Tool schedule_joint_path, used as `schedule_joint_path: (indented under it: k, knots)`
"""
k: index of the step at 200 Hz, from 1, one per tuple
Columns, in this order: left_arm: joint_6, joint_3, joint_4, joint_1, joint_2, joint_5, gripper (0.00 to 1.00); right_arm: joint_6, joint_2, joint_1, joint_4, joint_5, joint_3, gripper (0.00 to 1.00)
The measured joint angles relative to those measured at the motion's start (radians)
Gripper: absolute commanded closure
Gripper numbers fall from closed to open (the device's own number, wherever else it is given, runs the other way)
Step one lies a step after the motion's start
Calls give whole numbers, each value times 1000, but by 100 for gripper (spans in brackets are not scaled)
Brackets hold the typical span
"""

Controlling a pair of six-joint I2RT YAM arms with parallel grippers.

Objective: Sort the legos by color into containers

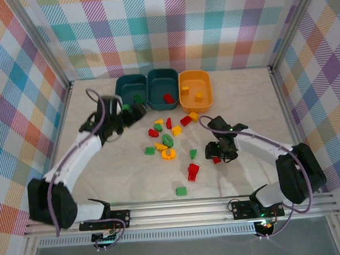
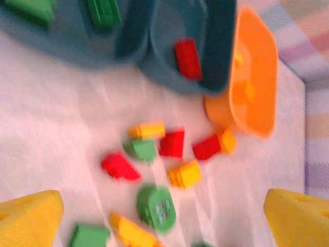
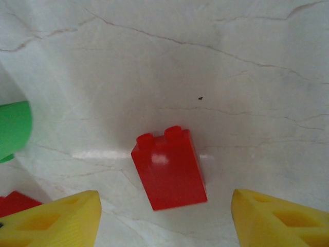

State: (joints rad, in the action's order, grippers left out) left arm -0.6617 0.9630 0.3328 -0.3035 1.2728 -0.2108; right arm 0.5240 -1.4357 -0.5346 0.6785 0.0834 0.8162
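Three containers stand in a row at the back: a left teal tub with a green lego inside, a middle teal tub holding a red lego, and an orange tub with yellow ones. Loose legos in red, green and yellow lie mid-table. My left gripper hovers open just in front of the teal tubs, with nothing between its fingers. My right gripper is open and low over the table. A red brick lies untouched between its fingers.
A round green lego lies mid-table. A green brick sits just left of the right gripper. A red brick and a green one lie nearer the front edge. Checked walls enclose the table.
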Motion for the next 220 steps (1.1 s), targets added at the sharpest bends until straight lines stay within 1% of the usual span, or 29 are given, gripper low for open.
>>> schedule_joint_path:
  k: [19, 37, 49, 59, 68, 90, 116, 139, 155, 173, 185, 199, 220]
  knots:
    - [-55, -214, -48, -29, -85, -29, 0, 0, -61, -9, -8, 7, 3, 39]
    - [-75, -320, -15, -28, -125, -32, 0, 0, -101, -11, -11, 32, 5, 44]
    - [-73, -327, 23, -28, -152, -32, 0, -1, -116, -15, -11, 49, 9, 51]
    - [-63, -320, 32, -28, -177, -32, 0, -11, -132, -15, -7, 61, 19, 62]
    - [-54, -307, 35, -28, -192, -32, 0, -5, -140, -16, -9, 72, 31, 68]
    - [-41, -273, 30, -28, -194, -32, 0, -8, -141, -21, -21, 89, 44, 73]
    - [-42, -266, 28, -28, -159, -27, 0, -8, -111, -23, -8, 97, 84, 74]
    - [-82, -267, 53, -22, -133, 35, 0, -17, -111, -23, -12, 93, 233, 74]
    - [-156, -319, 34, -13, -171, 85, 0, -27, -165, -24, -42, 60, 384, 75]
    - [-243, -439, 25, -1, -293, 128, 0, -35, -301, -31, -102, 14, 581, 75]
    - [-288, -506, 39, -2, -385, 151, 0, -38, -393, -37, -135, -9, 683, 74]
    - [-316, -544, 67, -1, -481, 172, 0, -43, -499, -42, -160, -26, 792, 74]
    - [-327, -560, 96, -1, -594, 185, 0, -62, -638, -42, -151, -32, 959, 74]
